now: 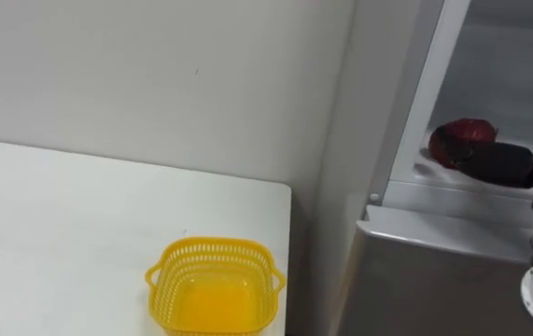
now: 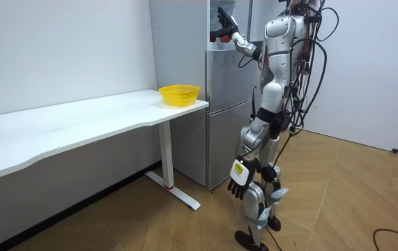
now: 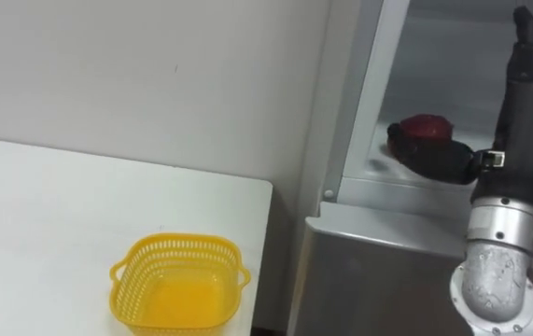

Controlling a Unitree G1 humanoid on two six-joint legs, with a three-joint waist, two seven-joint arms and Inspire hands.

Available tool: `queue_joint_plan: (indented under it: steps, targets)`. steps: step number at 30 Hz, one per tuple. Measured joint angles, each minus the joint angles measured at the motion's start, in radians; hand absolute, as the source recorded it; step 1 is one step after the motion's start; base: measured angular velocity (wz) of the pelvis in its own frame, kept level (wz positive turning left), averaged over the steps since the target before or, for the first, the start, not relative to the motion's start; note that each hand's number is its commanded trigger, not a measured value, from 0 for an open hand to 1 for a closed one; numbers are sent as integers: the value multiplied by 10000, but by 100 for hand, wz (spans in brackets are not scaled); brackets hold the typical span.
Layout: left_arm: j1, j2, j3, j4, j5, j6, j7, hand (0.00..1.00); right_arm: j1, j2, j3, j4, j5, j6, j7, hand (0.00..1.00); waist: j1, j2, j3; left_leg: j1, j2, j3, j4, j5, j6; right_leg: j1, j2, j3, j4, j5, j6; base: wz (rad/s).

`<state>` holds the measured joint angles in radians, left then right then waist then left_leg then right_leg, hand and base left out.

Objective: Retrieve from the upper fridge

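The long white table (image 2: pixel 80 122) runs along the wall, and the grey fridge (image 2: pixel 226 90) stands just beside its end on the room view's right. The robot stands upright on the wooden floor, close in front of the fridge. The upper compartment of the fridge is open, with its white shelf (image 1: pixel 453 177) in sight above the closed lower door. A yellow plastic basket (image 1: pixel 215 245) with open lattice sides sits on the corner of the table nearest the fridge and holds nothing. The robot's right arm is raised and reaches into the upper compartment. There the right hand (image 3: pixel 516 112) is spread: several fingers point straight up, while a thick dark part of the hand lies sideways on the shelf, low against the front of a round dark-red fruit (image 3: pixel 425 126). The hand touches the fruit, but as far as the eye views show it is not closed round it. The fruit rests on the shelf inside the upper compartment, towards its front edge. The left hand (image 2: pixel 237 187) hangs beside the thigh with its fingers loose and holds nothing.
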<state>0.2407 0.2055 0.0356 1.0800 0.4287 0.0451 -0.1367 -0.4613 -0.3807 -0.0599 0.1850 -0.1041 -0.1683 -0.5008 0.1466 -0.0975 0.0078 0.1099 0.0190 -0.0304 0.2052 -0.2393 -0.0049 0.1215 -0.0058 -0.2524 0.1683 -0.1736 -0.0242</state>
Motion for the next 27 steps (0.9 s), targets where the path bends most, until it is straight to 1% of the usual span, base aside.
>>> queue_joint_plan:
  steps: [4,7,8,10,12,14,16,20,22,23,25,27]
  targets:
    - [48,10,-2,-2,1,7,36,0,-9,-112,52,84,35,87,47,0,43,50,-22,32,-9,-14,13,4,5,9,-2,16,2,-7,12,0]
    - [99,1,-16,-3,-6,30,36,0,-153,-297,273,446,25,209,364,0,-6,50,-30,40,-9,-38,15,6,7,14,-8,2,5,-9,15,0]
    - [108,4,-16,-9,-6,70,38,0,-192,-411,386,489,31,307,498,0,-34,50,-32,45,-9,-35,10,7,8,12,-18,-4,6,-10,18,0]
    - [109,18,-15,-11,-38,169,39,0,-241,-568,418,522,87,362,730,0,-41,49,-35,49,-7,-42,6,8,9,16,-42,-14,8,-13,22,0]
    - [98,47,-16,-20,-41,206,38,0,-409,-892,532,847,425,429,1044,0,-45,21,-55,58,-5,-45,5,9,9,21,-75,-28,11,-13,22,0]
    - [96,81,-16,-40,-29,215,31,0,-500,-1047,718,1003,593,569,1220,0,-53,2,-67,73,2,-56,-3,10,9,47,-72,-30,9,-13,22,0]
    - [96,105,-16,-71,-16,243,-15,0,-580,-1094,787,1189,587,597,1453,0,-68,-34,-90,82,5,-56,-2,10,9,54,-72,-39,15,-13,22,0]
    - [142,168,-6,-483,-9,374,-238,0,-675,-1201,794,1341,591,757,1882,0,-48,-170,-57,78,-7,-66,14,14,13,81,-83,-80,15,-13,22,1]
    - [194,204,-5,-621,2,385,-320,0,-781,-1207,794,1626,619,758,2012,0,-40,-235,-62,110,-12,-44,24,18,18,126,-83,-90,15,-12,21,0]
    - [231,207,1,-627,-6,394,-338,0,-913,-1212,795,1933,634,749,2153,0,-27,-247,-38,171,-18,-33,16,18,19,179,-74,-51,7,-13,22,0]
    - [233,209,17,-627,5,416,-434,0,-1206,-1232,782,2467,650,772,2422,0,-44,-285,-45,202,-33,-58,7,17,20,208,-79,-11,-3,-27,32,0]
    - [210,210,23,-638,8,425,-549,0,-1513,-1462,784,2985,783,815,2899,0,-64,-341,-24,152,-72,-126,-14,16,23,203,-72,-32,-5,-48,50,9]
